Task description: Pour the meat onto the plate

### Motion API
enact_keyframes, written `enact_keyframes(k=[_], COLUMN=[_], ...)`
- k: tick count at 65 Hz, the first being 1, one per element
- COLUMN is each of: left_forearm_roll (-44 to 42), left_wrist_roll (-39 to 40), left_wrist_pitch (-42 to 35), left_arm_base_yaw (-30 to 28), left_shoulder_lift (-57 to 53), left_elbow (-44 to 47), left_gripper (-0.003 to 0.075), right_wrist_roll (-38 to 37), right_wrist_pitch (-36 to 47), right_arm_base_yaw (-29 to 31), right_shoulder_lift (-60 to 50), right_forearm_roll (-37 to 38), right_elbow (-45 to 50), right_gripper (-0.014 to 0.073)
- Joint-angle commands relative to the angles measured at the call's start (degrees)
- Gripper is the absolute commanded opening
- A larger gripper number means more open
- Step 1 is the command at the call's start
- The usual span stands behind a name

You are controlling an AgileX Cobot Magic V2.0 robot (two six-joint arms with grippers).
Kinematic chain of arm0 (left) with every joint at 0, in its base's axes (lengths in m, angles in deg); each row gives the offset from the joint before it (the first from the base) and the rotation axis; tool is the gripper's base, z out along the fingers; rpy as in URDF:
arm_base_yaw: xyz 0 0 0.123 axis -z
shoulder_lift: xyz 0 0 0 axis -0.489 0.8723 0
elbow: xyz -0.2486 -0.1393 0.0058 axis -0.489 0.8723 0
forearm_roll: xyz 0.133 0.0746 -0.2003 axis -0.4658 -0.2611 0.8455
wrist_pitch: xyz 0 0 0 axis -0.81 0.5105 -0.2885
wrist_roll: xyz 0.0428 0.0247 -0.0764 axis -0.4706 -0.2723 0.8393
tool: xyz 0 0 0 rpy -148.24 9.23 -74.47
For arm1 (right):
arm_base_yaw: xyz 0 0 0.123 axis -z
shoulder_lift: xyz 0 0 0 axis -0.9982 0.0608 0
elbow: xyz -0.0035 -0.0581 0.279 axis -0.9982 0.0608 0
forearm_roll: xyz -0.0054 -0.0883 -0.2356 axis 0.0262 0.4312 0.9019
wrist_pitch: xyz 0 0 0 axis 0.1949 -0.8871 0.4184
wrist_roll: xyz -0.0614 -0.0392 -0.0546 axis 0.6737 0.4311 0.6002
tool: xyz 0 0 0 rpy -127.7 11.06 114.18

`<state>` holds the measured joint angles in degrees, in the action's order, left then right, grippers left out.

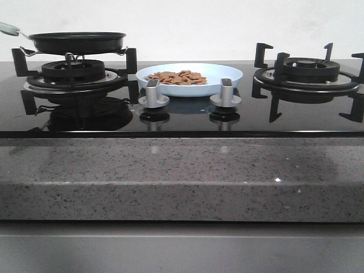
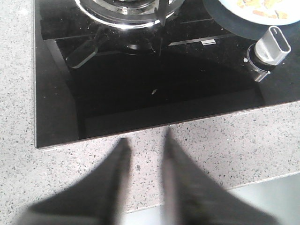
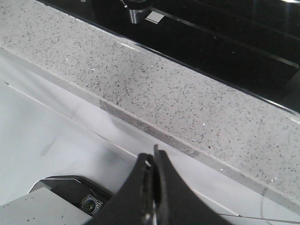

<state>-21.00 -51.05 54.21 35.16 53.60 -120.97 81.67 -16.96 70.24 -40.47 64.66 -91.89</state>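
The pale blue-white plate stands at the back middle of the black glass hob, with the reddish-brown meat pieces heaped in it. A part of the plate and meat shows in the left wrist view. The black frying pan rests on the left burner. My left gripper is open and empty over the speckled stone counter just in front of the hob's edge. My right gripper is shut and empty, low in front of the counter's edge. Neither gripper shows in the front view.
Two silver knobs stand in front of the plate; one shows in the left wrist view. The right burner has a bare black pan support. The grey stone counter ledge runs along the front.
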Motion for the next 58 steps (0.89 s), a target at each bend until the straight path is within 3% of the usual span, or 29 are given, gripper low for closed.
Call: enact_keyframes(k=[1,4,35,45,58], left_forearm_roll=[1.08,1.08,1.07,-1.9,-2.06], left_wrist_roll=[0.63,0.63,0.63,0.25,0.25], left_wrist_pitch=[-3.79,-3.79,-5.15,-10.97,-21.67], left_arm_base_yaw=[0.47,0.47,0.61,-1.01,-4.76], left_shoulder_lift=[0.02,0.02,-1.2,-9.43,-26.63], left_elbow=[-1.45,-1.45,-0.48,5.29,19.88], left_gripper=[0.0008,-0.0022,-0.002,-0.002,-0.002], right_wrist_roll=[0.0,0.0,0.0,0.0,0.0], right_wrist_pitch=[3.05,2.86,2.54,2.47,2.47], right_arm_base_yaw=[0.18,0.18,0.18,0.18,0.18], right_shoulder_lift=[0.2,0.2,0.2,0.2,0.2], right_forearm_roll=[-0.51,-0.58,-0.58,-0.58,-0.58], right_elbow=[-1.31,-1.31,-1.31,-1.31,-1.31], right_gripper=[-0.0115,-0.0115,-0.0115,-0.0115,-0.0115])
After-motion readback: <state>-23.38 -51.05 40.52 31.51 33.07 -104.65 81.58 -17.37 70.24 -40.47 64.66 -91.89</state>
